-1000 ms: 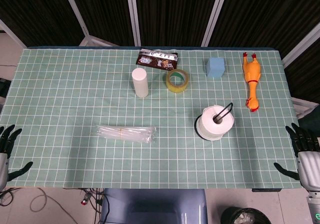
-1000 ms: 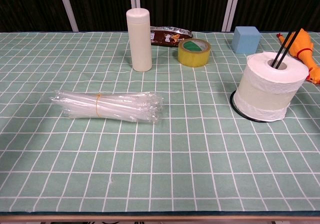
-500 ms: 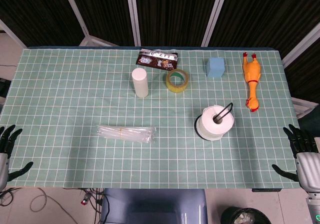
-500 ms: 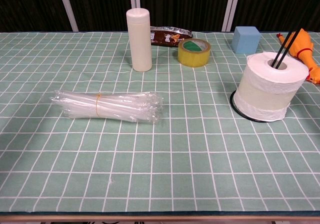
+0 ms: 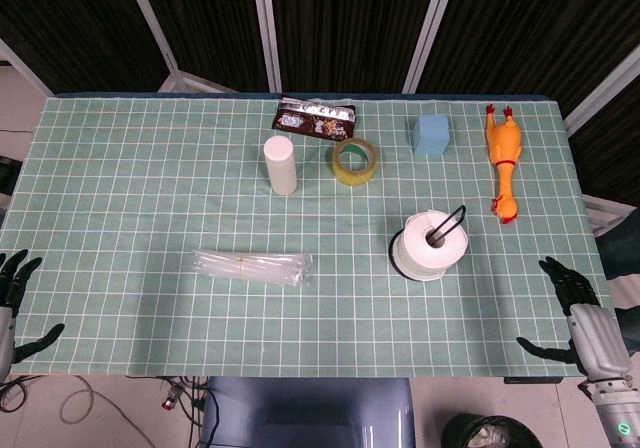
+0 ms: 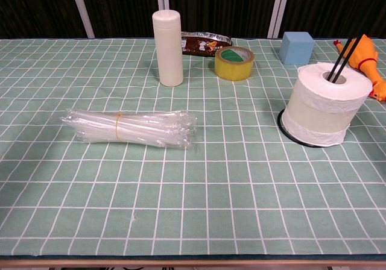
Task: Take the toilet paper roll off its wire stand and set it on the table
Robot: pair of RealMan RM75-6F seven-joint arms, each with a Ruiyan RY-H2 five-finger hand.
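Note:
A white toilet paper roll (image 5: 428, 247) (image 6: 324, 103) stands upright on a black wire stand (image 5: 452, 220) (image 6: 348, 50), whose loop rises out of the roll's core; the stand's ring base (image 6: 288, 134) shows under the roll. It sits right of the table's middle. My right hand (image 5: 578, 313) is at the table's front right corner, fingers spread, holding nothing, well apart from the roll. My left hand (image 5: 12, 303) hangs off the front left corner, fingers spread and empty. Neither hand shows in the chest view.
A clear plastic bundle of straws (image 5: 252, 266) (image 6: 129, 127) lies front-centre. At the back stand a white cylinder bottle (image 5: 280, 165) (image 6: 168, 40), yellow tape roll (image 5: 355, 160) (image 6: 234, 62), snack packet (image 5: 315, 119), blue foam block (image 5: 431, 134) (image 6: 296, 47) and a rubber chicken (image 5: 505, 161) (image 6: 366, 58).
My right hand has moved left and inward over the table's front right corner. The left hand and the roll have not moved.

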